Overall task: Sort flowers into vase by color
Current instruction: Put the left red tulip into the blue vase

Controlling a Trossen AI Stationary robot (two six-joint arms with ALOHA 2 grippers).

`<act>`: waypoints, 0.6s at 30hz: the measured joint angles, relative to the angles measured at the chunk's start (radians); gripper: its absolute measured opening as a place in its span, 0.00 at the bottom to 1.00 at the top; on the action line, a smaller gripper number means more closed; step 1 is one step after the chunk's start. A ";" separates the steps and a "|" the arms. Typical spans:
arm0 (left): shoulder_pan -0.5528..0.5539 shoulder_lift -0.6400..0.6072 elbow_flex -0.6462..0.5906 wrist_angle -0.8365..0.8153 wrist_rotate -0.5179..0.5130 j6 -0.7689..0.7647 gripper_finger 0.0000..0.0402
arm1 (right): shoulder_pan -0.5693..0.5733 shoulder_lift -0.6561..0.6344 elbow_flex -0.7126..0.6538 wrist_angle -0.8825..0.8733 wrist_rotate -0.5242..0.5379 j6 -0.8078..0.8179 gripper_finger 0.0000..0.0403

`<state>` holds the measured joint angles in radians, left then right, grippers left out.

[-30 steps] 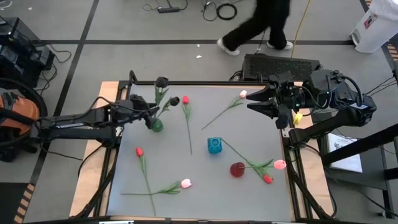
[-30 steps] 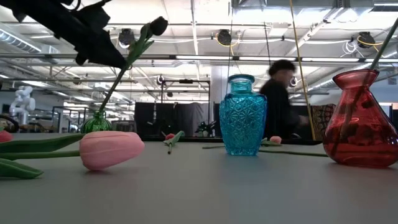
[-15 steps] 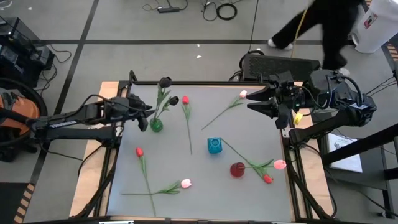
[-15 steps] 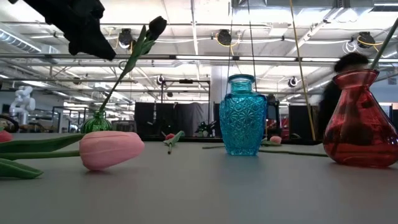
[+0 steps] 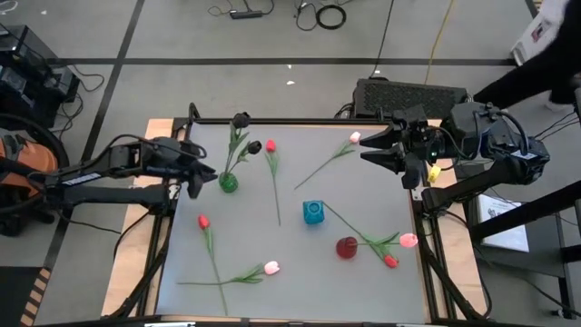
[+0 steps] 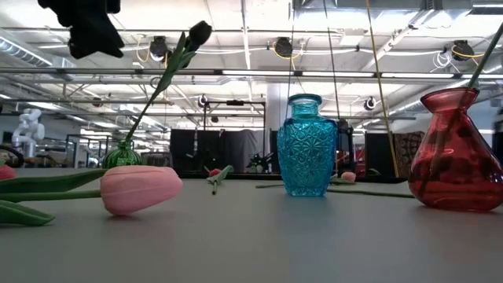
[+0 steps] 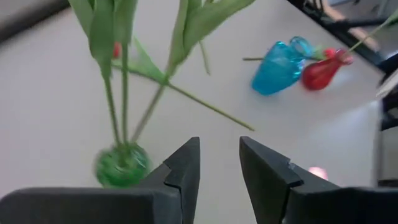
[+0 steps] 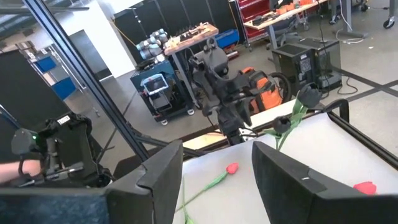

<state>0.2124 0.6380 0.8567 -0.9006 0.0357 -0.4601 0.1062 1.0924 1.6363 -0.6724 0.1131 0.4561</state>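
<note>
In the left wrist view only, green vase (image 7: pixel 121 167) beyond parted fingers (image 7: pixel 184 168).

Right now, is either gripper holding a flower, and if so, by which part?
Nothing is held. The left gripper is open and empty beside the green vase; the right gripper is open and empty at the table's far right edge.

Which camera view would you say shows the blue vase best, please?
The low view: the blue vase stands upright, close and whole, its cut pattern plain. The high view shows only its top; the left wrist view shows it far off; the right wrist view misses it.
</note>
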 joint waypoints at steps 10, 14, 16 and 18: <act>0.000 0.003 0.003 -0.085 0.213 -0.500 0.29 | 0.000 0.000 0.000 0.000 0.000 -0.012 0.46; -0.013 0.003 0.003 -0.148 0.279 -0.642 0.29 | 0.000 0.000 0.000 -0.003 0.000 -0.031 0.46; -0.030 0.003 0.003 -0.187 0.294 -0.692 0.29 | 0.000 0.000 0.000 -0.012 0.000 -0.036 0.46; -0.054 0.003 0.003 -0.217 0.312 -0.739 0.29 | 0.000 0.000 0.000 -0.025 0.000 -0.046 0.46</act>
<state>0.1582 0.6414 0.8597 -1.1174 0.3477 -1.1992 0.1062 1.0924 1.6363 -0.6975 0.1127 0.4096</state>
